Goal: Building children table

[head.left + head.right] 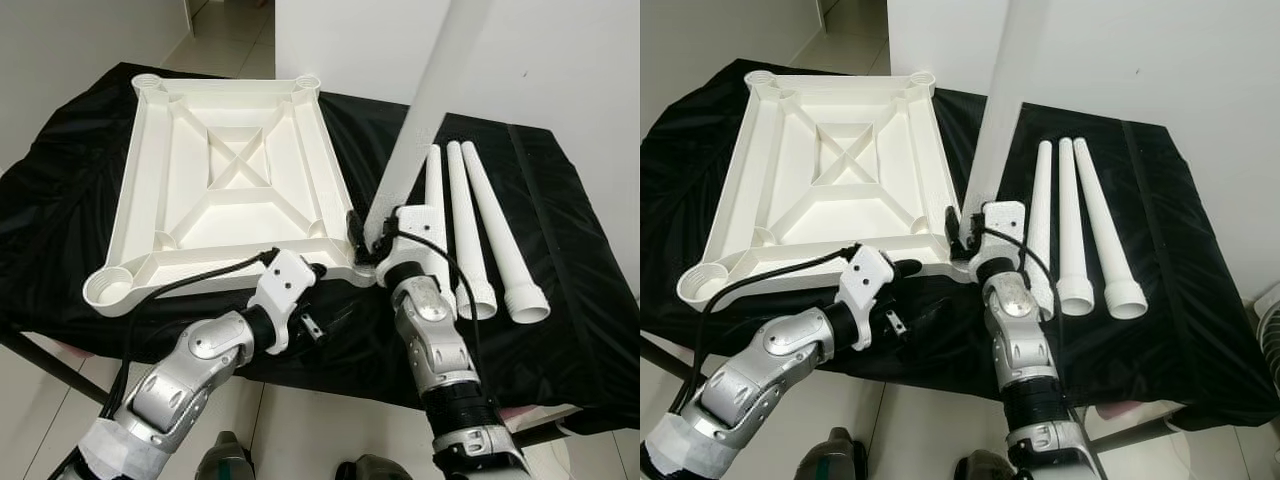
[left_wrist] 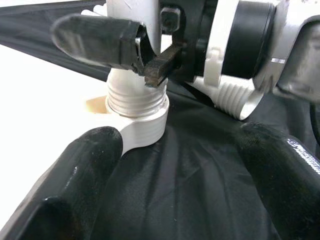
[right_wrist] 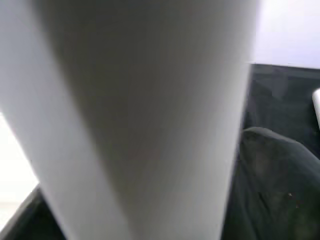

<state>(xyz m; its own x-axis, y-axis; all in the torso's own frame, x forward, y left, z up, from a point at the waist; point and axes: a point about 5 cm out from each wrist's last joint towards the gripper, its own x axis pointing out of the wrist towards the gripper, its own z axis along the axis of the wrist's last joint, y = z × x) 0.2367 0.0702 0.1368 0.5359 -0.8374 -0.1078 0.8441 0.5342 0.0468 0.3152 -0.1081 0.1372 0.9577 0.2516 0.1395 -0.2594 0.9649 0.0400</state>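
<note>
Progress: you are on the first of four legs; by the look of it, none is fully seated yet.
Tabletop: the white tabletop point(image 1: 225, 190) lies underside up on the surface, ribs showing, a round socket at each corner.
Current leg: your right tool point(image 1: 372, 238) is open around the upright leg point(image 1: 418, 110), whose threaded end sits in the corner socket point(image 2: 142, 122) at the tabletop's 5 o'clock corner; threads show above the rim, so you probably have turns left.
Left tool: your left tool point(image 1: 318, 322) hangs spread and empty just at 7 o'clock from that socket, touching nothing.
Remaining: three spare legs point(image 1: 470, 230) lie side by side at 3 o'clock from the tabletop, threaded ends toward you.
Surface: a black cloth point(image 1: 560, 260) drapes the whole surface.
Room: white walls point(image 1: 560, 60) and a pale tiled floor point(image 1: 225, 30) at 12 o'clock.
</note>
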